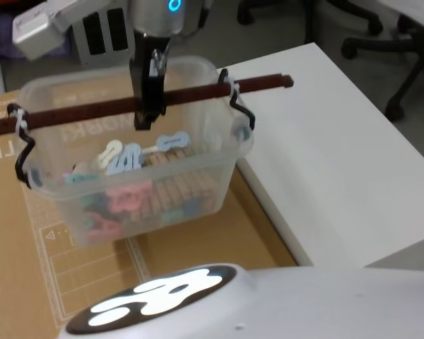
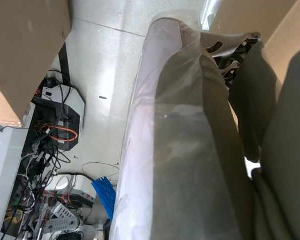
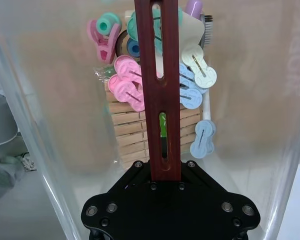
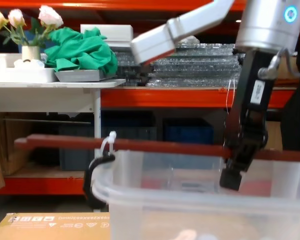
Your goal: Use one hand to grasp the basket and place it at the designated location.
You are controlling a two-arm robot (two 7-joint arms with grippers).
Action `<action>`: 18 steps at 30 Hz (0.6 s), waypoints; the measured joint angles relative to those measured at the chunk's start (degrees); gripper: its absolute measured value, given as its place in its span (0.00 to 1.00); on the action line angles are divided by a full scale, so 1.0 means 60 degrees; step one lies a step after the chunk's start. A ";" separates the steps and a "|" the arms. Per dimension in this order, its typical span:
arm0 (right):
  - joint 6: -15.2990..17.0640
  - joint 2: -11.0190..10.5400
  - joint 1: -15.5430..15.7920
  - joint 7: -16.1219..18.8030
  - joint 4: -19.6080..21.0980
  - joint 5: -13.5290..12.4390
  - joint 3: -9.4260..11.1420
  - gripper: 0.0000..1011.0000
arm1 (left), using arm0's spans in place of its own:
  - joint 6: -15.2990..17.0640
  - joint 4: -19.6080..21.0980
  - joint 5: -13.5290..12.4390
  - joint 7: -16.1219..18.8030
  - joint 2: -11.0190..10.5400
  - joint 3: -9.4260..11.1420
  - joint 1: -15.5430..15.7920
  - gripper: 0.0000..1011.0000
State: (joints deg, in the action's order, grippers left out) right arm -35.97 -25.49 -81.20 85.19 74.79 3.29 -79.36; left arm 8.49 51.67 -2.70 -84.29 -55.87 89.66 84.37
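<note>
The basket is a translucent plastic tub holding pastel clips and wooden pegs. A long reddish-brown slotted bar handle runs across its top, fixed with white ties and black hooks. My right gripper comes down from above and is shut on the middle of the handle. The chest view shows the same gripper clamped on the handle above the basket rim. In the right wrist view, the handle runs out of the gripper over the clips. I cannot tell whether the basket touches the cardboard below.
A brown cardboard sheet lies under the basket. A white table stands to the right, close to the basket's side. Office chairs stand beyond it. Orange shelving fills the background. The left wrist view shows floor and cables.
</note>
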 joint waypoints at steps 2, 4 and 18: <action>0.0037 0.0044 0.0062 -0.0026 -0.0010 0.0004 -0.0079 0.00 | 0.0000 -0.0004 -0.0003 0.0000 0.0000 0.0000 0.0000 0.00; 0.0091 0.0120 0.0134 -0.0072 -0.0034 0.0005 -0.0182 0.00 | 0.0000 -0.0003 -0.0001 0.0000 0.0000 0.0000 0.0000 0.00; 0.0382 0.0454 0.0325 -0.0406 -0.0442 0.0032 -0.0628 0.00 | 0.0000 -0.0003 -0.0002 0.0000 0.0000 0.0000 0.0000 0.00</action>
State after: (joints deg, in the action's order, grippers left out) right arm -33.68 -22.77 -79.25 82.75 72.13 3.48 -83.13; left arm 8.49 51.66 -2.71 -84.29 -55.87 89.66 84.37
